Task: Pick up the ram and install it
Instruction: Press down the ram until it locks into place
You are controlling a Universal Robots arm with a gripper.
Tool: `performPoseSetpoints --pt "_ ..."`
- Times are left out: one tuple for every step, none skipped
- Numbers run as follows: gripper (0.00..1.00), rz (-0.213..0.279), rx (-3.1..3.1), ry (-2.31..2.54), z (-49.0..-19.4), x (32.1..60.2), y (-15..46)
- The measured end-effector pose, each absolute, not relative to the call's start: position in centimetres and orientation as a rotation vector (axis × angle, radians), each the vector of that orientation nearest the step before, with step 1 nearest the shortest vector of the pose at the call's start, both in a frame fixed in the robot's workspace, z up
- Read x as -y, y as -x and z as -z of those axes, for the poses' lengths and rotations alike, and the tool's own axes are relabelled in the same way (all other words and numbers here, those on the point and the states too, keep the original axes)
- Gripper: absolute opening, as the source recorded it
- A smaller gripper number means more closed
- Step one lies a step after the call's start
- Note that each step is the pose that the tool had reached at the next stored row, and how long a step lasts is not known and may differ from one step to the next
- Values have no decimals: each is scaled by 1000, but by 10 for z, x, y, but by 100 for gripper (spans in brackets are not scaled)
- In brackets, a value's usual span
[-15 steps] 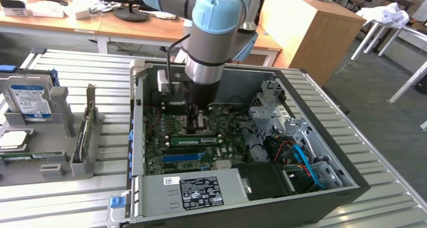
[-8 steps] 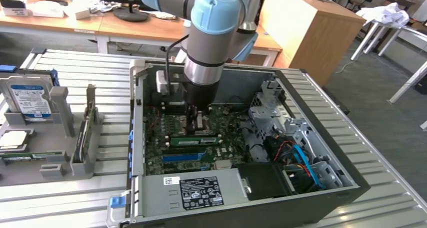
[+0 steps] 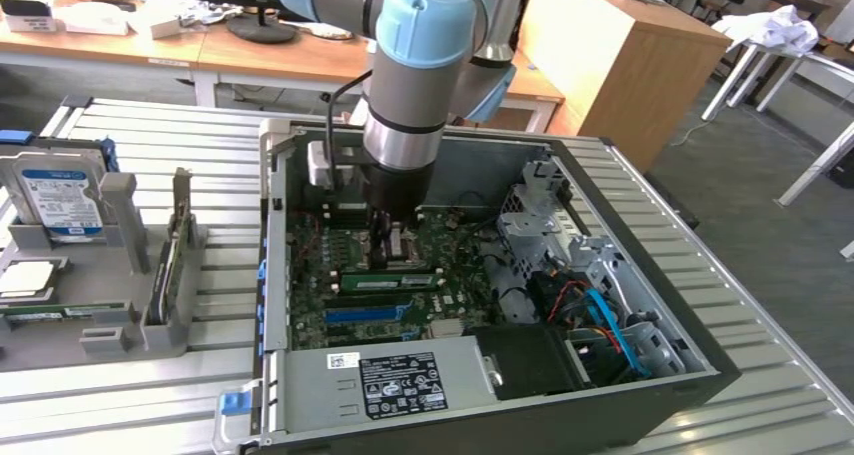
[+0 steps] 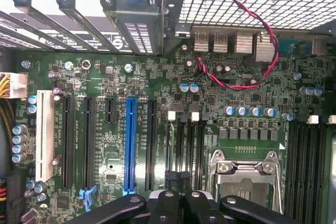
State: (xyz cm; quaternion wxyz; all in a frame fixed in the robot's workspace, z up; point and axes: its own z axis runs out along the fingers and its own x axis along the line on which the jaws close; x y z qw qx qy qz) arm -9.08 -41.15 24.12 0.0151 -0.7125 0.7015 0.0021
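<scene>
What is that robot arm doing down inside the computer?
A single robot arm has its gripper lowered into an open computer case, hanging just above the green motherboard. The gripper is shut. In the exterior view a ram stick lies across the motherboard just beside the gripper, with a blue slot strip a little further out. Off to the exterior view's left, a grey holder carries a hard drive.
</scene>
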Motion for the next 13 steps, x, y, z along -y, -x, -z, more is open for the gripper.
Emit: performPoseSetpoints --pt "11 -7 -2183 2217 -241 412 91" --pt "11 -7 -2183 2217 -241 412 91" --pt "11 -7 -2183 2218 -241 413 91" --pt "11 -7 -2183 2217 -241 413 91" --pt "11 -7 -2183 2217 -241 413 91" --pt "11 -6 -2183 2217 -241 413 91" --pt "11 -7 -2183 2217 -241 413 91" --pt "11 -6 -2183 2217 -241 413 91" --pt "11 -6 -2183 2217 -241 413 91" --pt "11 -6 -2183 2217 -241 413 91" --pt "11 -6 -2183 2217 -241 414 91" --pt "11 -6 -2183 2217 -240 414 91" --pt "11 -7 -2183 2217 -240 414 91"
